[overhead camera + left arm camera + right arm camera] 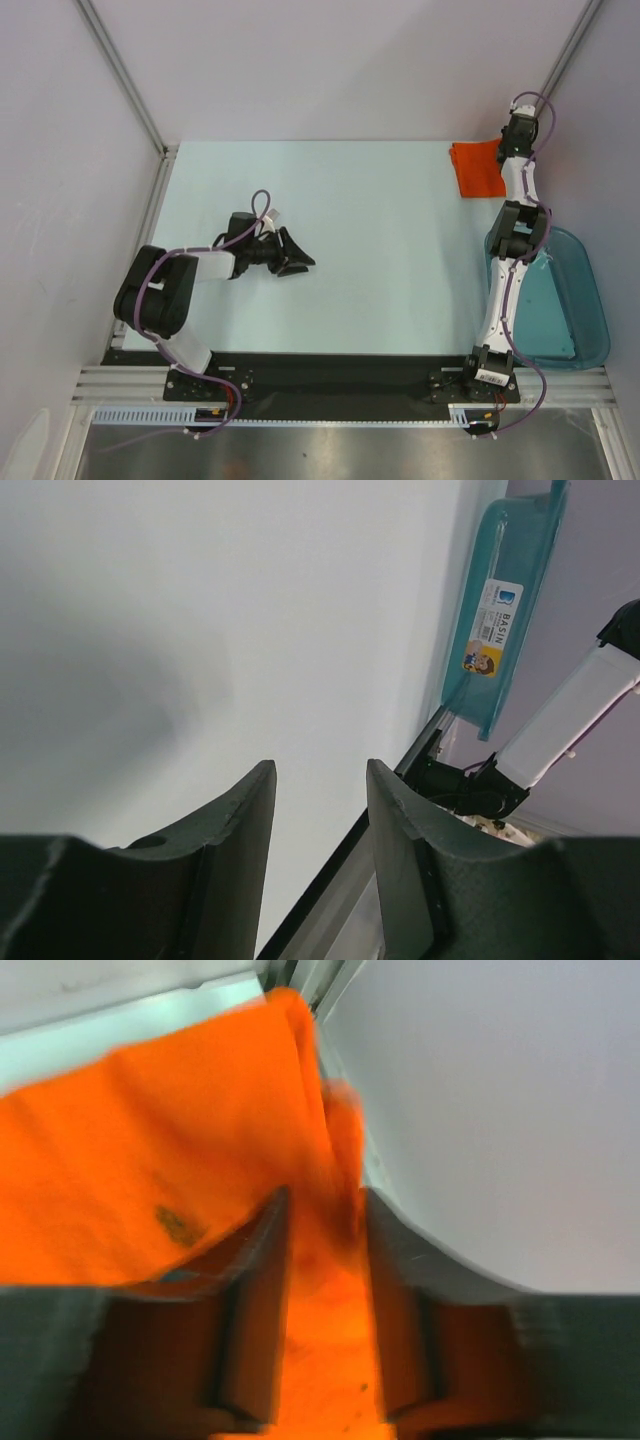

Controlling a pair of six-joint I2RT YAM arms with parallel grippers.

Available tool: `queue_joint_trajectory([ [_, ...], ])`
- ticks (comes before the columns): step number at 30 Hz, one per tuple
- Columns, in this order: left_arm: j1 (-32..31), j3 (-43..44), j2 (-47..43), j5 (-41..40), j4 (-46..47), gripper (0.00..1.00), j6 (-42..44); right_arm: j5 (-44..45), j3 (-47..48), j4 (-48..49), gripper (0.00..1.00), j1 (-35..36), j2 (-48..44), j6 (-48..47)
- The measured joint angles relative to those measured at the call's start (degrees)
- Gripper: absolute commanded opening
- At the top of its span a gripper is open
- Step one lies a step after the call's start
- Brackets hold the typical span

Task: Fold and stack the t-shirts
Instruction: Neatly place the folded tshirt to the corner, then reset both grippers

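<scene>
Lying beyond teal bin (pixel 572 300), orange t-shirt (pixel 476 171)

Pale lavender walls (pixel 330 60) are closing in the booth on three sides, with slanting aluminium posts (pixel 118 70) running up at the back corners. A pale mint tabletop (pixel 380 260) is filling the middle, catching soft, even light. A black plate (pixel 340 368) is lying along its near edge, and nearer still a brushed steel surface (pixel 340 452) is gleaming dully.

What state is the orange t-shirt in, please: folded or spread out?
Folded, not spread: the t-shirt is a small compact rectangle at the table's far right corner, partly hidden by the right arm.
</scene>
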Motion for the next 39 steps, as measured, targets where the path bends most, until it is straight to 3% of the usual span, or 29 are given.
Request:
queue_joint_trajectory([
  [5, 0.0, 0.42, -0.2, -0.07, -1.79, 0.48, 0.59, 2.08, 0.59, 0.46, 0.65, 0.31, 0.0, 0.72],
  [10, -0.48, 0.42, -4.11, -0.31, -5.31, 0.54, 1.11, 5.03, -0.31, -4.87, 0.77, 1.46, -2.75, 4.17],
  [12, -1.22, 0.33, -6.86, -0.37, -5.55, 0.59, 0.98, 4.31, -5.14, -9.94, 0.87, 2.73, -8.61, 8.02],
  [17, -4.81, -2.89, -17.44, -1.97, -5.75, 0.65, -0.17, -0.39, -16.02, -16.57, 1.0, 10.01, -24.41, 16.26],
  [21, -6.12, -6.49, -26.58, -2.51, -5.84, 0.68, -1.75, -5.29, -25.99, -18.38, 1.0, 20.79, -38.56, 21.73],
  [24, -6.16, -10.23, -33.27, -4.17, -5.81, 0.77, -3.61, -8.46, -37.09, -18.18, 1.0, 29.77, -48.37, 24.9],
  [27, -6.34, -16.39, -42.69, -6.82, -5.51, 0.85, -6.54, -14.95, -55.21, -14.25, 1.0, 34.64, -59.25, 30.32],
  [34, -6.47, -29.16, -65.83, -14.19, -4.24, 0.96, -14.6, -29.99, -105.15, 5.6, 1.0, 32.41, -88.04, 52.63],
  [36, -6.49, -33.03, -71.47, -15.98, -2.32, 0.97, -17.51, -31.54, -114.97, 9.88, 1.0, 32.65, -95.78, 58.62],
  [39, -6.51, -35.95, -76.94, -17.73, -1.84, 0.97, -21.77, -31.89, -122.27, 12.7, 1.0, 33.05, -103.51, 64.94],
])
